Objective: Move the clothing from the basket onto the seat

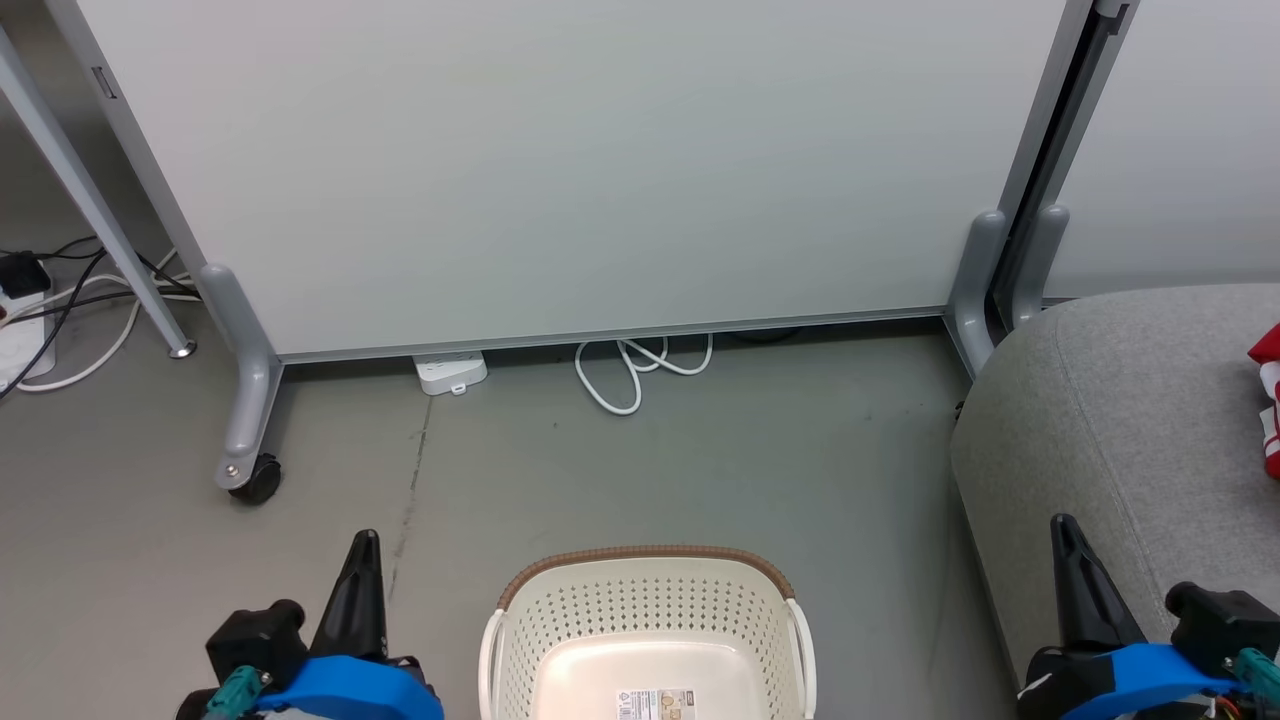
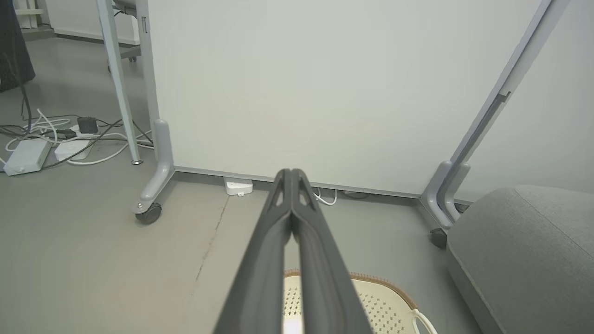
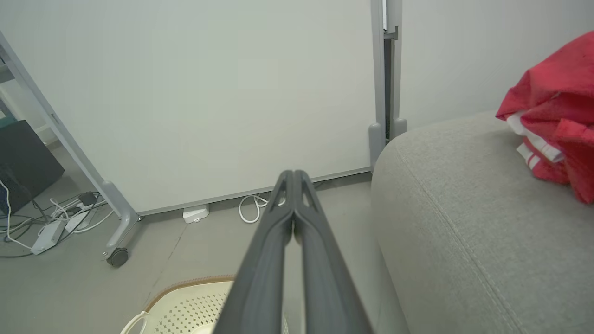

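End effectors, nearest items. The left end effector (image 1: 366,540) is fully closed, its fingers pressed together along their length, with nothing held. The right end effector (image 1: 1062,522) is in the same condition, closed and empty. Both point forward, away from the robot.

The basket (image 1: 650,552) stands on the floor (image 1: 700,450) between the two, right of the left end effector and left of the right one. It is somewhat nearer the left. The bottom that shows is bare apart from a sticker (image 1: 655,703), and no red fabric is visible inside. Its near part is cut off, so its long axis cannot be told.

The seat (image 1: 1120,400) begins level with the right end effector, which sits at its rounded left edge. It extends ahead and to the right of that end effector. Its stitched seam runs forward, away from the fingers.

The clothing (image 3: 561,120) rests on the seat, ahead and well to the right of the right end effector and well apart from the basket. The right arm is much the nearer. The clothing is a bunched red heap with white trim, partly cut off by the frame. No long axis or facing direction can be made out.

Judgement: the basket looks empty as far as it can be seen. Any further handling would fall to the right arm, reaching forward and rightward.

A pale panel (image 1: 600,150) on casters stands farthest ahead of both end effectors.
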Controlling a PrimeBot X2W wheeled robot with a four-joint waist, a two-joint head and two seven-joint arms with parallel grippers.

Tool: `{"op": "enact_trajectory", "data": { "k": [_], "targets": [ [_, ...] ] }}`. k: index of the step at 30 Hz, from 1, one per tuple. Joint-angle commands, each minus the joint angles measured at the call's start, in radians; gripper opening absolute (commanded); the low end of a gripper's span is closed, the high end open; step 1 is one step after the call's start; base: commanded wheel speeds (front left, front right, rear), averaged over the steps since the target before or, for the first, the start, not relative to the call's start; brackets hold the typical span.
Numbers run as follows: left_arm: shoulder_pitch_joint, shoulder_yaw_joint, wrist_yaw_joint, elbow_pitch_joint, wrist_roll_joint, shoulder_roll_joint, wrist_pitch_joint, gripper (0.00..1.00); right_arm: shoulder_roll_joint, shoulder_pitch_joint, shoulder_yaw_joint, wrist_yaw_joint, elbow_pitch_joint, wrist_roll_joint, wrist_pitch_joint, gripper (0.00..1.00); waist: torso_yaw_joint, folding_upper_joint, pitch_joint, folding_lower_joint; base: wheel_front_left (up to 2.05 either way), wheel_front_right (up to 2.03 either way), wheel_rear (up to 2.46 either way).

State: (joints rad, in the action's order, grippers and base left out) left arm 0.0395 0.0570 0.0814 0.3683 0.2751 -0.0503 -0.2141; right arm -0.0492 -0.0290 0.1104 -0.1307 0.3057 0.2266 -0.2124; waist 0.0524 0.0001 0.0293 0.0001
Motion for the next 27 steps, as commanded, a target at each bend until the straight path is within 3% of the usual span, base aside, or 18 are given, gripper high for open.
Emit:
{"op": "enact_trajectory", "data": {
  "k": [1, 27],
  "targets": [
    [0.030, -0.011, 0.005, -0.023, 0.047, -0.001, 0.009, 0.00, -0.004, -0.021, 0.002, 0.000, -0.019, 0.050, 0.008, 0.00, -0.001, -0.0001, 0.000, 0.0000, 0.00, 0.00, 0.00],
    [0.045, -0.062, 0.020, -0.062, 0.476, 0.000, 0.112, 0.00, -0.003, -0.041, -0.002, 0.000, -0.040, 0.496, 0.110, 0.00, -0.012, -0.0001, -0.008, 0.0000, 0.00, 0.00, 0.00]
  ]
}}
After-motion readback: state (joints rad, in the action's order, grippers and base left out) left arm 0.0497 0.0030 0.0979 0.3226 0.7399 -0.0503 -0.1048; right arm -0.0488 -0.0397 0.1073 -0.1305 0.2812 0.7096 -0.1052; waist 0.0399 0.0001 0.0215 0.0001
